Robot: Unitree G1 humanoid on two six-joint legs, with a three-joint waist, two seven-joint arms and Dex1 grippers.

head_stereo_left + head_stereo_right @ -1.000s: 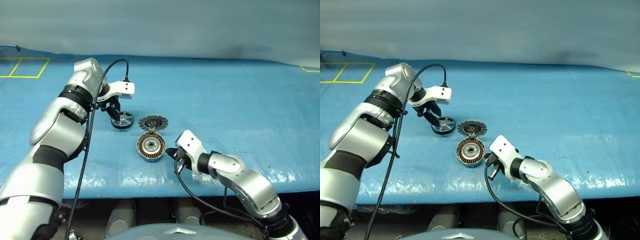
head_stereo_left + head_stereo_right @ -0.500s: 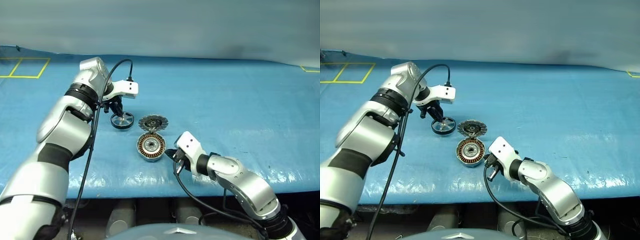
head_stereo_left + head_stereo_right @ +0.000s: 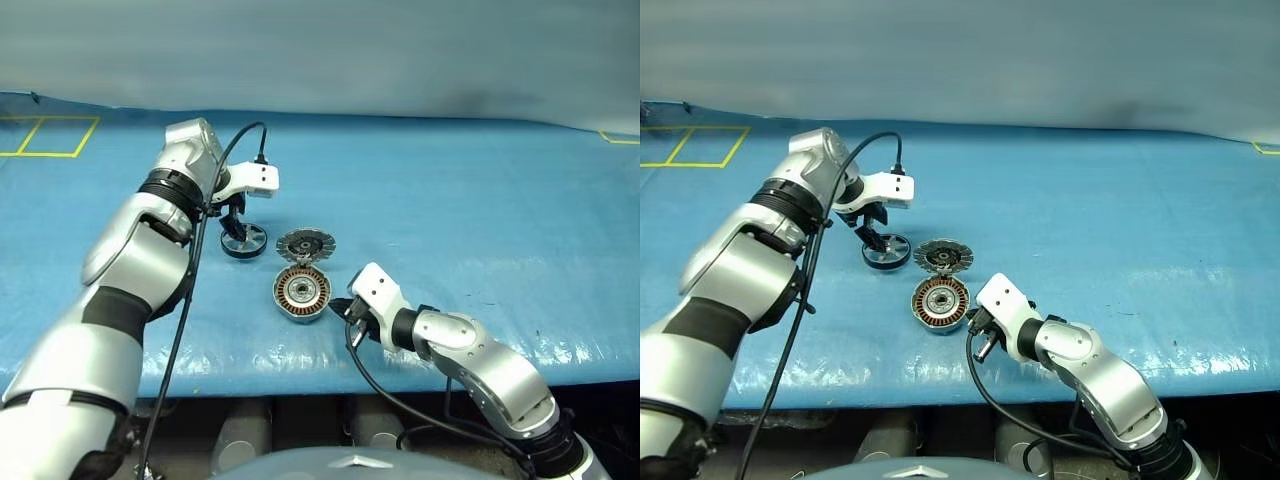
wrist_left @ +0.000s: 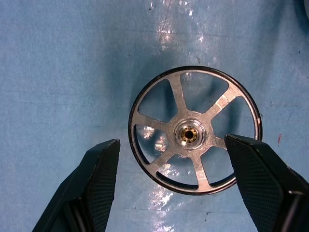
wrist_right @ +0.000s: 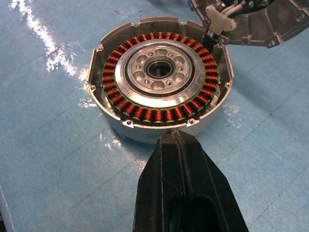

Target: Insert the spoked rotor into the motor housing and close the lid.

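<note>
Fingers of L gripper (image 4: pixel 171 186) spread wide, one each side of the spoked rotor (image 4: pixel 194 137), pointing down at it, nothing pinched. One finger (image 4: pixel 263 181) overlaps rotor rim in wrist view; contact can't be told. Rotor flat on blue table cover (image 3: pixel 480 200), just beside the lid (image 3: pixel 306 244) and near the motor housing (image 3: pixel 302 292). Lid swung open, ribbed face up, hinged at housing's far edge. Housing cup open, copper windings + hub exposed, empty. R gripper (image 5: pixel 182 145) pressed shut, tip right at housing's near wall, prob bracing it; touching or not can't tell. Step: pickup of rotor, not grasped yet. Next move, my guess: L lowers a bit, closes across rim or spokes, lifts, carries over to housing, centres hub on bearing. Then lid flips shut. Risk: thin rim slips from pads.
</note>
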